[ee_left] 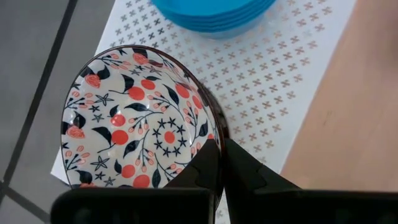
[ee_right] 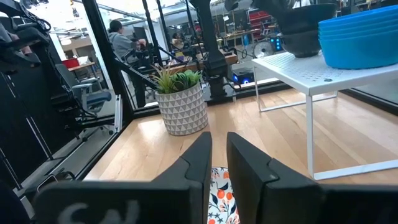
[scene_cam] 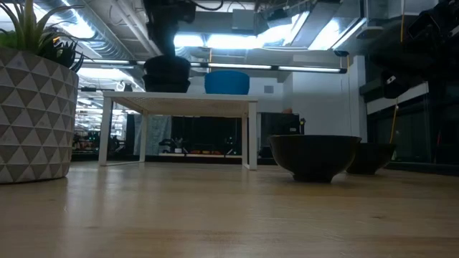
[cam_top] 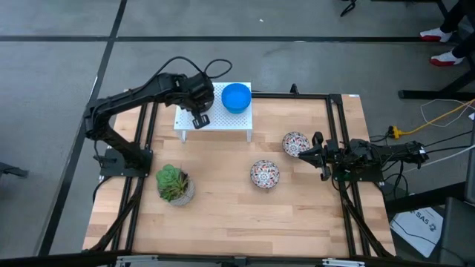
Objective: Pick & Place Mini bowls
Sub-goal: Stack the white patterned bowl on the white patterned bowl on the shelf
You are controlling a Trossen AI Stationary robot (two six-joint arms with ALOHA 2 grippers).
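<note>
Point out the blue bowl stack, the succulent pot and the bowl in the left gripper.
blue bowl stack (cam_top: 237, 97) high view, top bowl's inside.
succulent pot (cam_top: 175, 185) high view, leaves.
patterned bowl (ee_left: 134, 121) left wrist view, painted inside.

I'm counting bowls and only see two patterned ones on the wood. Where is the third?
The third patterned bowl is on the white stand at the table's far left, beside the blue bowls, its rim gripped by the left pincer.

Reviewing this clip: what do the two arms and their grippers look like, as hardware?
Both arms are black, jointed and slim. The left arm carries a looping black cable near its wrist; the left gripper ends in two flat, tapering black fingers. The right arm is equally dark, with cables trailing behind it; the right gripper has matching black wedge-shaped fingers.
</note>
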